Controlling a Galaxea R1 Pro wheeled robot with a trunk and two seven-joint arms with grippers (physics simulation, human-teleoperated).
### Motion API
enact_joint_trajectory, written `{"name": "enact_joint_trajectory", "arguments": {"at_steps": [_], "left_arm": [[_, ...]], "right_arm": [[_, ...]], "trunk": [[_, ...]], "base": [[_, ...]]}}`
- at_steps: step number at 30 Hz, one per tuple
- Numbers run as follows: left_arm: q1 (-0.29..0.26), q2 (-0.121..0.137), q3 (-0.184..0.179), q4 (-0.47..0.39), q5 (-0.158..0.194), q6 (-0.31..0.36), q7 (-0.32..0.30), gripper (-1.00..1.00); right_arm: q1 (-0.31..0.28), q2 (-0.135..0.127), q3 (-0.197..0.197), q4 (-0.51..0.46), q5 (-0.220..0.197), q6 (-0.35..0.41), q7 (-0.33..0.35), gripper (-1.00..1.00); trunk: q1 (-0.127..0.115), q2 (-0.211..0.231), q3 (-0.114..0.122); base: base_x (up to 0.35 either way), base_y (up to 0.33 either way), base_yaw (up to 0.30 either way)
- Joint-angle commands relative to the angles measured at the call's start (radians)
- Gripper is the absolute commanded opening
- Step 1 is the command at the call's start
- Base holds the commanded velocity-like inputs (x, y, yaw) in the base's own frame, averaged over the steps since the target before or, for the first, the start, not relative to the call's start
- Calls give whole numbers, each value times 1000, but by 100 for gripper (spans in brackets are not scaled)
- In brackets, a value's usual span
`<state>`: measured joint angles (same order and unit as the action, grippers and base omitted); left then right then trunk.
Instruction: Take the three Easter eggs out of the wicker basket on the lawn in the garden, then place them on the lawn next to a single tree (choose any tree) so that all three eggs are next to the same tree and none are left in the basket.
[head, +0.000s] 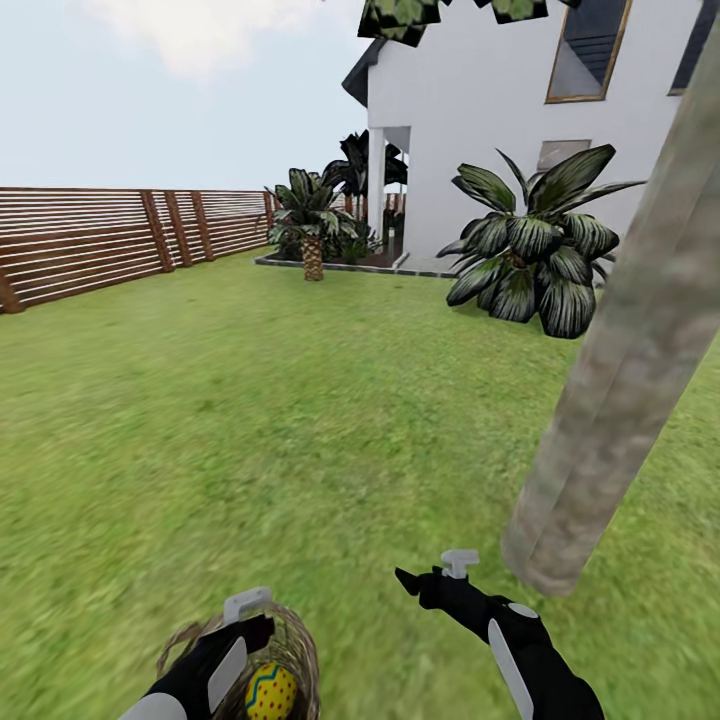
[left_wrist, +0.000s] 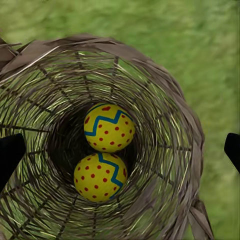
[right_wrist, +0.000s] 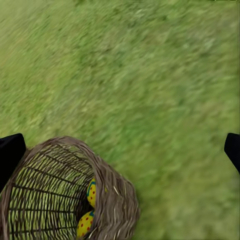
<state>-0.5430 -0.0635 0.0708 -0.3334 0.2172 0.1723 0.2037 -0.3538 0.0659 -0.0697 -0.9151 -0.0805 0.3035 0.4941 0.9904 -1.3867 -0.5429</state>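
The left gripper (left_wrist: 120, 150) hangs with jaws spread over the basket (left_wrist: 165, 95), where two eggs (left_wrist: 109, 127) lie touching inside. The right gripper (right_wrist: 120, 150) is spread too. Reaching in could snag wicker or tip it.

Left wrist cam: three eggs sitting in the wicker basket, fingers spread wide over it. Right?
Not quite. The left wrist view shows two Easter eggs inside the wicker basket, not three. The rest holds: the left gripper has its fingers spread wide over the basket's mouth.
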Motion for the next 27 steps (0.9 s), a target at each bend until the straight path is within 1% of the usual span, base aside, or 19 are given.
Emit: {"name": "enact_joint_trajectory", "arguments": {"at_steps": [1,13,27], "left_arm": [[0,-1,6,-3,4,6,2,100],[0,-1,6,-2,4,5,2,100],[0,-1,6,-4,4,6,0,100]], "right_arm": [[-1,1,-4,-1,-8,9,4,100],[-1,1,-4,-1,-8,9,3,100],[-1,0,-5,-1,-8,9,3,100]], "trunk": [[0,-1,-1],[0,-1,-1],[0,-1,-1]], "base": [[93,12,-9],[16,40,-2],[-2,3,0]]}}
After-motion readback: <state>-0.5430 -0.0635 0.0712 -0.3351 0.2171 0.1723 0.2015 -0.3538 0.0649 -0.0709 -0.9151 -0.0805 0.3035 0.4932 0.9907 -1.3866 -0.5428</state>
